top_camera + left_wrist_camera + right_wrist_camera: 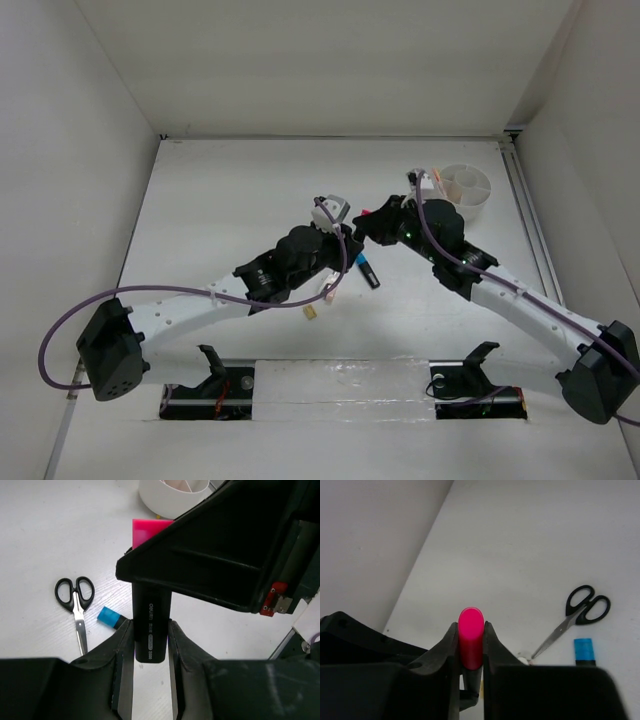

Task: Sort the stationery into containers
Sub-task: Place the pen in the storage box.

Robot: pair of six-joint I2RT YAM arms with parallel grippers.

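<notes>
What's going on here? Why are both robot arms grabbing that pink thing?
Both arms hold one black marker with a pink cap above the table. The left gripper pinches its black barrel, and the right gripper is shut on the pink end. It looks like a hand-off. The scissors and a blue-capped marker lie on the table, not yet in the white tub.
</notes>
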